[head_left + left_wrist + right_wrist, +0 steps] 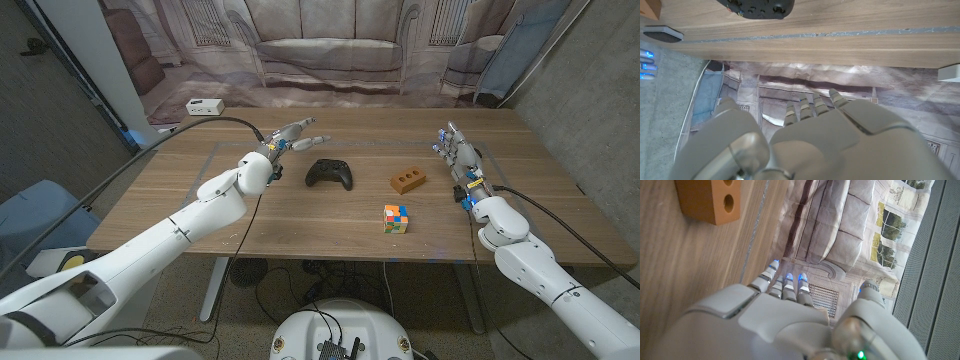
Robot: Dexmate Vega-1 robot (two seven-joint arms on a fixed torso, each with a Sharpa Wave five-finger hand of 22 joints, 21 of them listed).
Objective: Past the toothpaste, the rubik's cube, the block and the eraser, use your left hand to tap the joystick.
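The black joystick (329, 174) lies near the middle of the wooden table (250, 215); its edge also shows in the left wrist view (757, 7). My left hand (290, 138) hovers just behind and to the left of it, fingers spread and holding nothing; its back shows in the left wrist view (805, 140). The brown block (409, 180) with three holes sits right of the joystick and appears in the right wrist view (707, 200). The rubik's cube (396, 218) stands nearer the front edge. My right hand (458, 155) is at the table's right side, fingers extended, empty.
A white power strip (204, 106) lies on the table's far left corner. A dark flat oval thing (662, 34) sits by the table's far edge in the left wrist view. A printed sofa backdrop (330, 50) hangs behind.
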